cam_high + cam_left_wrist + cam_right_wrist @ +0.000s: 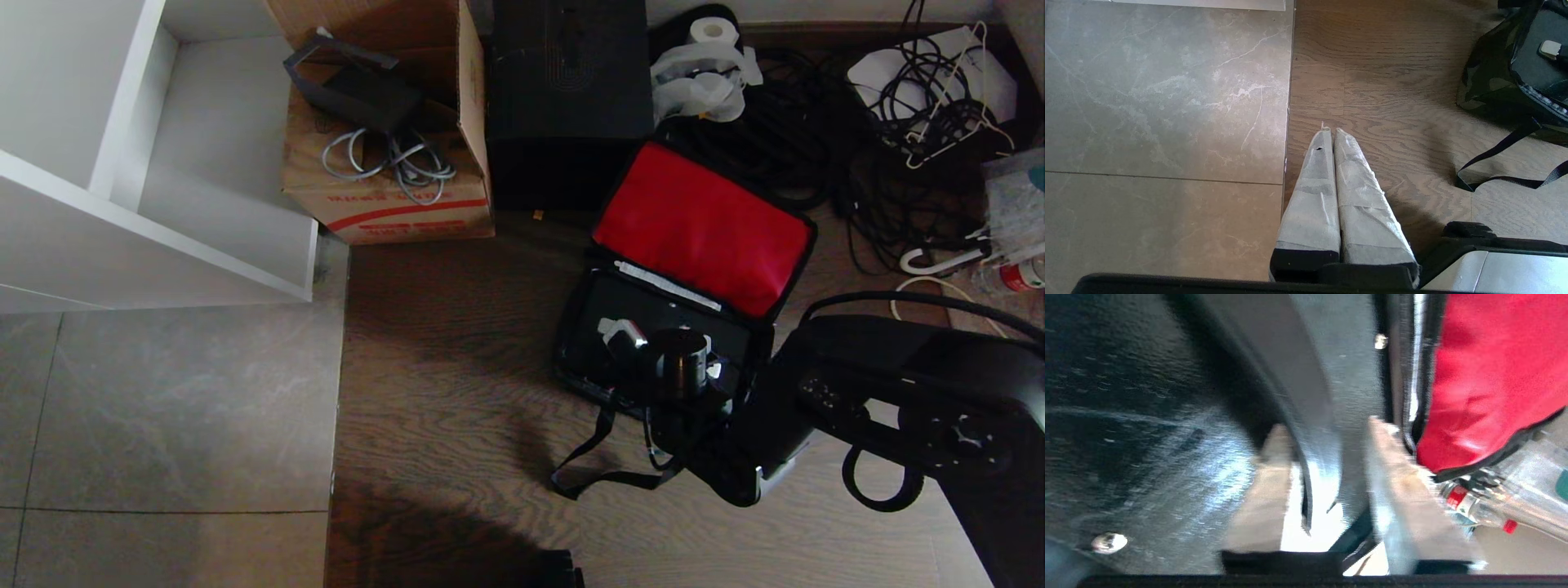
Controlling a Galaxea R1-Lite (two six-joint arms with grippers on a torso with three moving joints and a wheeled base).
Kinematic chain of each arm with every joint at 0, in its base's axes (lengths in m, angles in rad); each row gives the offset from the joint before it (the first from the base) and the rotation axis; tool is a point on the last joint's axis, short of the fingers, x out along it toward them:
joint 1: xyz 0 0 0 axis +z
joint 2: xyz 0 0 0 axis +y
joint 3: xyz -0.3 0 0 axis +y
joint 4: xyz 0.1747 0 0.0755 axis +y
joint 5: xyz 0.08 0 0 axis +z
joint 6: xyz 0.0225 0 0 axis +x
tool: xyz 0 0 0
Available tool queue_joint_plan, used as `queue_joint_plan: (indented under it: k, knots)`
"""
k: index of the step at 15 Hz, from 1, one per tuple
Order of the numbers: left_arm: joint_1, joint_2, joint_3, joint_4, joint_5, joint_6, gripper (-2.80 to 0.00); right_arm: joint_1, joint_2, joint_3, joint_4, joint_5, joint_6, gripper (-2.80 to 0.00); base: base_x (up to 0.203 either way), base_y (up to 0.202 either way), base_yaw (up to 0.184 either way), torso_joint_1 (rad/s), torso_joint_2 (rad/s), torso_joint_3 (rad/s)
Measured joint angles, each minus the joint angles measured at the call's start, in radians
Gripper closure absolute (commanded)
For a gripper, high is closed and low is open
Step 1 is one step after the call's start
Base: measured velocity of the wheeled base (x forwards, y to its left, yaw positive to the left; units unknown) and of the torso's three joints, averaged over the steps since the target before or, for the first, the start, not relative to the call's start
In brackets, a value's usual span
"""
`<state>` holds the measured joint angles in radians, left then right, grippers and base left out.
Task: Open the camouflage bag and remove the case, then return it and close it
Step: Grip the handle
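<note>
The bag lies open on the wood floor, red-lined lid folded back toward the black box. The case sits inside it. The right gripper is down over the case, jaws partly open astride its handle, not clamped. The left gripper, jaws together, hangs over bare floor beside the tile edge.

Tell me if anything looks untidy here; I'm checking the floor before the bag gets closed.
The bag's black strap trails loose across the wooden floor in front of it. Behind, a tangle of cables sprawls on the floor.
</note>
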<state>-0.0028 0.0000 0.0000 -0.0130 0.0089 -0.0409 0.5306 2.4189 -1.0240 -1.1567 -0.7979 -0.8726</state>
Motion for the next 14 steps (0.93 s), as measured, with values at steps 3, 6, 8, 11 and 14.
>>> queue_joint_plan:
  k: [3, 6, 8, 11, 14]
  knots:
    - [-0.001, 0.0, 0.0, 0.0, 0.0, 0.0, 0.0, 0.0, -0.027, 0.048, 0.02, 0.076, -0.007, -2.8, 0.0, 0.0, 0.0, 0.0, 0.0, 0.0]
    - [0.0, 0.0, 0.0, 0.0, 0.0, 0.0, 0.0, -0.001, -0.095, 0.103, 0.042, 0.128, -0.006, -2.8, 0.0, 0.0, 0.0, 0.0, 0.0, 0.0]
    - [0.0, 0.0, 0.0, 0.0, 0.0, 0.0, 0.0, 0.007, -0.168, 0.164, 0.061, 0.166, -0.004, -2.8, 0.0, 0.0, 0.0, 0.0, 0.0, 0.0]
    - [-0.001, 0.0, 0.0, 0.0, 0.0, 0.0, 0.0, 0.016, -0.274, 0.242, 0.053, 0.225, -0.003, -2.8, 0.0, 0.0, 0.0, 0.0, 0.0, 0.0]
    - [0.0, 0.0, 0.0, 0.0, 0.0, 0.0, 0.0, 0.017, -0.326, 0.262, 0.022, 0.234, -0.003, -2.8, 0.0, 0.0, 0.0, 0.0, 0.0, 0.0]
